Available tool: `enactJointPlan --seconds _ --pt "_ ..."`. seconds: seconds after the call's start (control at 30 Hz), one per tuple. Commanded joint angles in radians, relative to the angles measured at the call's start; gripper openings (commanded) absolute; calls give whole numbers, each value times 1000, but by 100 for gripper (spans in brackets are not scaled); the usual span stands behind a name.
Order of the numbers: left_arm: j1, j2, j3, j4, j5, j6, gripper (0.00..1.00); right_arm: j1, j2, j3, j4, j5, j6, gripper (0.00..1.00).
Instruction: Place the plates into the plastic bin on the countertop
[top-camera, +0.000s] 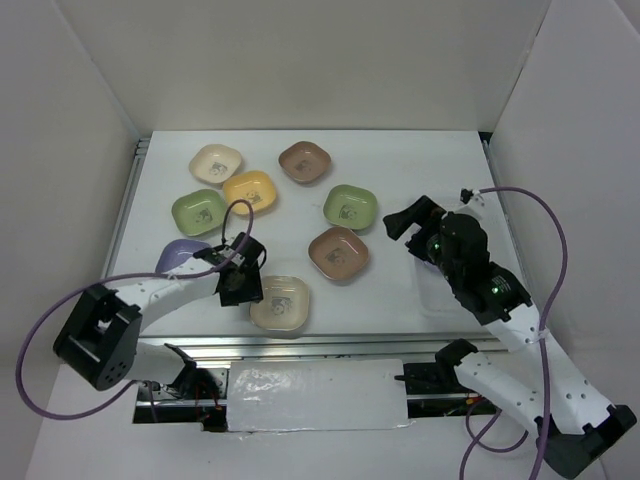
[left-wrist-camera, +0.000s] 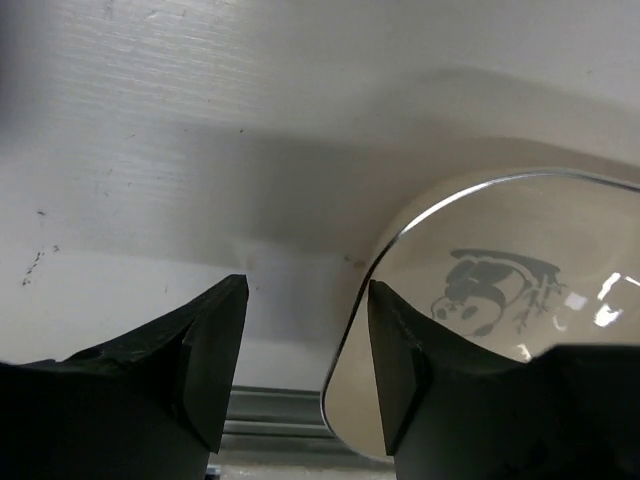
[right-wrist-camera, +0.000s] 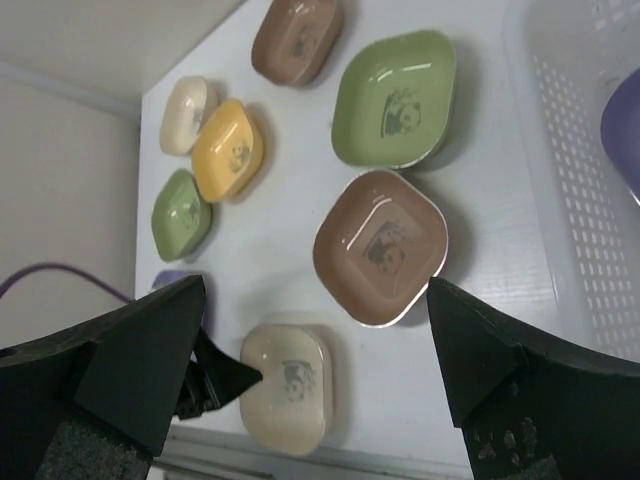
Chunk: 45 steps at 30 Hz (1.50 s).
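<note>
- Across the white countertop (top-camera: 420, 160) eight plates lie loose; the near cream plate (top-camera: 280, 303), closest to the arm bases, is the mark for everything below.
- To the right of the near cream plate, under the right arm, sits the plastic bin (right-wrist-camera: 560, 200). The right wrist view shows a lavender plate (right-wrist-camera: 625, 130) inside it.
- Just beyond and right of the near cream plate lies the near brown plate (top-camera: 339, 253), with the right green plate (top-camera: 350, 206) behind that.
- Left of the near cream plate lies a second lavender plate (top-camera: 182, 255), partly hidden by the left arm.
- Farther back and left of it sit the left green plate (top-camera: 198, 210), the yellow plate (top-camera: 250, 192) and the far cream plate (top-camera: 216, 163); the far brown plate (top-camera: 304, 161) is farther back and slightly right of it.
- The left gripper (left-wrist-camera: 305, 350) is low at the near cream plate's left edge. Its jaws are parted astride the rim and not pinching it.
- The right gripper (top-camera: 405, 225) hangs right of and beyond the near cream plate, spread wide and holding nothing.
</note>
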Motion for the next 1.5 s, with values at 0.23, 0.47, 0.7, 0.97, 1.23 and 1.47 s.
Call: enactJointPlan --seconds 0.23,0.47,0.7,0.97,1.23,1.47 --pt "-109 22 16 -18 -137 -142 0 244 108 -12 75 -184 -206 100" --pt "-177 -300 88 -165 -179 -135 0 511 507 123 48 32 -201 100" --pt "-186 -414 180 -251 -177 -107 0 572 721 191 124 -29 -193 83" --pt "-186 -424 216 -192 -91 -66 28 531 612 91 270 -56 -127 0" --pt "-186 -413 311 -319 -372 -207 99 136 286 -56 -39 145 69 0" --pt "-183 -260 288 -175 -306 -144 99 -396 -63 -211 -100 149 128 0"
